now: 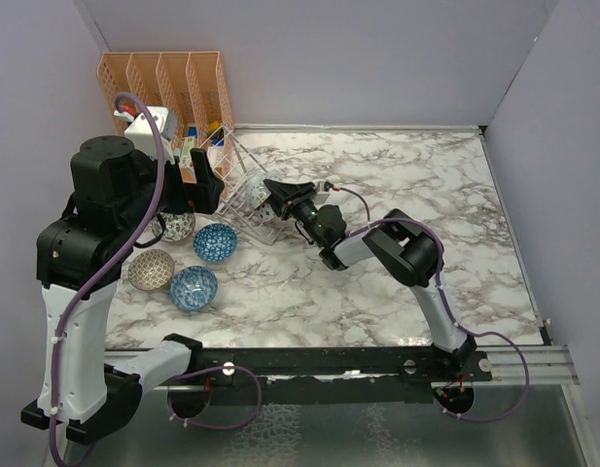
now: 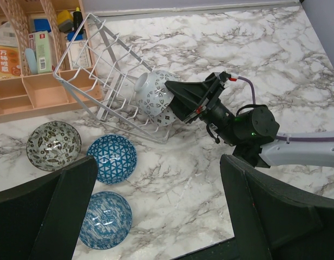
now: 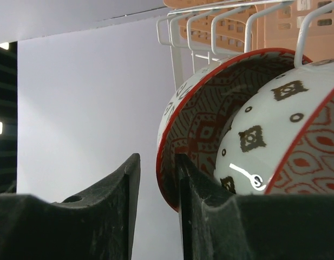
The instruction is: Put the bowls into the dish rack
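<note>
The wire dish rack point(image 1: 243, 185) point(image 2: 99, 70) lies tipped beside the orange organiser. Two bowls stand in it: a red-rimmed bowl point(image 3: 196, 122) and a white bowl with brown marks point(image 3: 275, 124) point(image 2: 155, 98) close against it. My right gripper point(image 1: 272, 190) point(image 2: 171, 100) point(image 3: 155, 162) is open at the red-rimmed bowl's rim, with one finger inside the bowl and the other standing off outside. On the table lie a dark grey-white bowl point(image 2: 53, 145), a tan bowl point(image 1: 151, 269) and two blue bowls point(image 2: 111, 158) point(image 2: 105, 219). My left gripper point(image 2: 158, 179) hangs wide open above them, holding nothing.
The orange organiser point(image 1: 163, 83) point(image 2: 26, 92) with boxes and bottles stands in the back left corner, right behind the rack. Grey walls close the table at the back and on both sides. The right arm point(image 1: 406, 248) stretches across the marble top towards the rack.
</note>
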Motion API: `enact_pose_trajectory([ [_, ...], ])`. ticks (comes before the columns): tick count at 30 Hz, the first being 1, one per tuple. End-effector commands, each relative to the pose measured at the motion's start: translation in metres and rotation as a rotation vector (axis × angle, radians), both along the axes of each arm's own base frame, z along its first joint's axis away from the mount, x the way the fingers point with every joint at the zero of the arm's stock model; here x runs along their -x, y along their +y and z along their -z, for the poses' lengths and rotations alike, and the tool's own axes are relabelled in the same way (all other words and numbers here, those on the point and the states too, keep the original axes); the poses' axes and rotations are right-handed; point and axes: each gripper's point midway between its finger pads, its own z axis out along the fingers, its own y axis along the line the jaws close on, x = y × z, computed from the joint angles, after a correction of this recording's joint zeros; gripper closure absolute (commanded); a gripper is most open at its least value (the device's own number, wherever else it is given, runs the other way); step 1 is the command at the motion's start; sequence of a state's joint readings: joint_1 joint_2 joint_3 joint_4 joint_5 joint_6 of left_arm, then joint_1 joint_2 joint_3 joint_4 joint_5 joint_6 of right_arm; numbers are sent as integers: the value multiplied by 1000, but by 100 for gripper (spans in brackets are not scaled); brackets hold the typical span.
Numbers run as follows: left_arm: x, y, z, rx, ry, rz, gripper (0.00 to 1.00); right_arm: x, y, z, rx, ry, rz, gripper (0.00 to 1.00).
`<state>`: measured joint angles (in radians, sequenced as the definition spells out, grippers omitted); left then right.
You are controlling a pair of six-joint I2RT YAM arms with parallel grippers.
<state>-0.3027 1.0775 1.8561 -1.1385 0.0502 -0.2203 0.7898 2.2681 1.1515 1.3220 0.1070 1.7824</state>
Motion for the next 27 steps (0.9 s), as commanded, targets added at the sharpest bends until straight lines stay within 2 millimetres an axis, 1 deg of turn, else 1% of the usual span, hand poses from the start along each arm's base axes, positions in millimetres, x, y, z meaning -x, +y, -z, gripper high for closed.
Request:
enact_pose_trajectory([
  [1,-3,3,-8,-6,-34,-14,1,9,2,-18,12,-5,-42,66],
  [7,-3,3,-10,-3,-38,-20,1,11,3,-8,103,94,-55,64],
  [11,-3,4,-11,1,-39,-25,1,13,1,-1,157,151,-59,58],
  [16,-4,2,-12,6,-41,-21,1,16,0,2,192,194,-65,56],
  [19,-4,2,-13,10,-42,-19,1,16,0,6,223,224,-68,53],
  [27,-5,1,-15,13,-47,-19,1,17,-9,12,283,287,-46,52],
])
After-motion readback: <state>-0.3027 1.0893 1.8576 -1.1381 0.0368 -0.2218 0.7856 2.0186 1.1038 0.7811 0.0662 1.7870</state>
